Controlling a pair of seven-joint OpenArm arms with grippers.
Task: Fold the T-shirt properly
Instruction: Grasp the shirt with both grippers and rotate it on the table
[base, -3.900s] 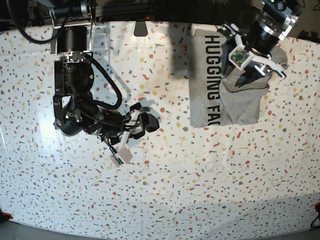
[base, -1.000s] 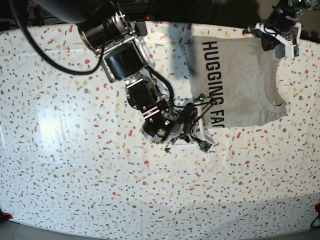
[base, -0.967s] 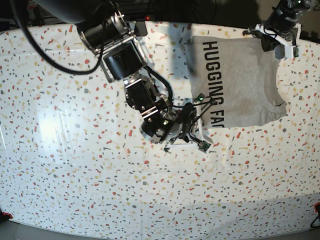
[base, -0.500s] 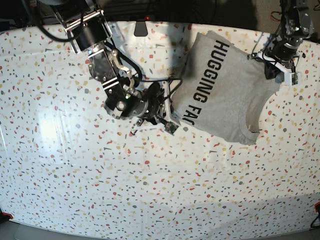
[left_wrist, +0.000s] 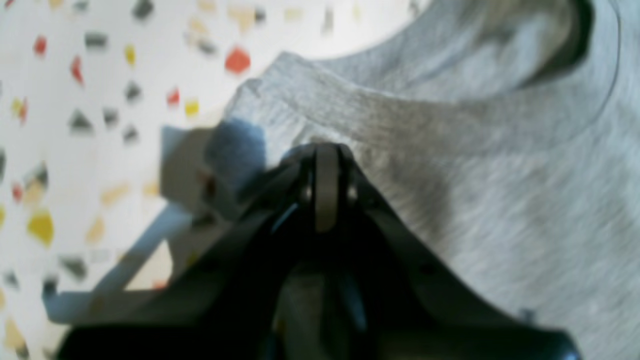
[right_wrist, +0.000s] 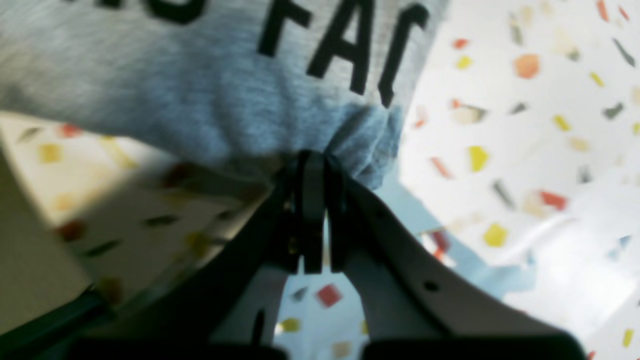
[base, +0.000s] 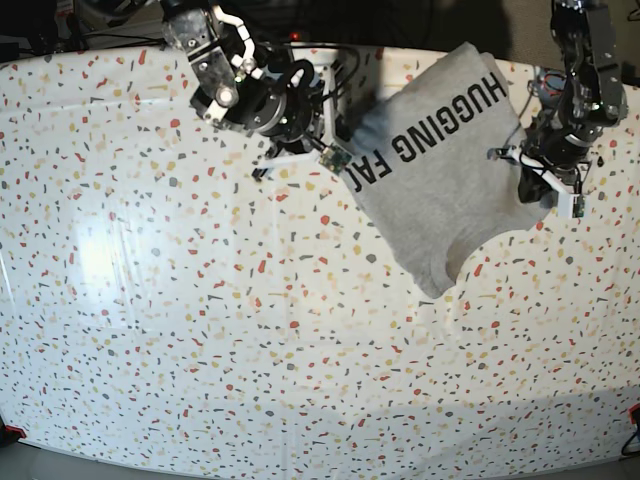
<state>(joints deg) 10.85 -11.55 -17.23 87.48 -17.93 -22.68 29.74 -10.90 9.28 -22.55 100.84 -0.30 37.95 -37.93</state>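
- Grey cotton hangs in the air now — the T-shirt (base: 440, 190) was lying spread on the speckled bench (base: 200, 350) a little earlier, and it has since been lifted and swung round, so the black lettering runs on a slant toward the far edge.
- Right fingers (right_wrist: 312, 160) are pinched tight on a bunched bit of hem just beside the "FAC" letters; in the base view that arm (base: 250, 90) has drawn back toward the far edge, taking the cloth with it.
- Left fingers (left_wrist: 325, 155) are closed fast on the ribbed collar edge, near the neck opening, over at the shirt's other side.
- Between the two grips the shirt is stretched, its lower part drooping toward the bench — likely a shake-out or re-lay before any fold; no fold is made yet.
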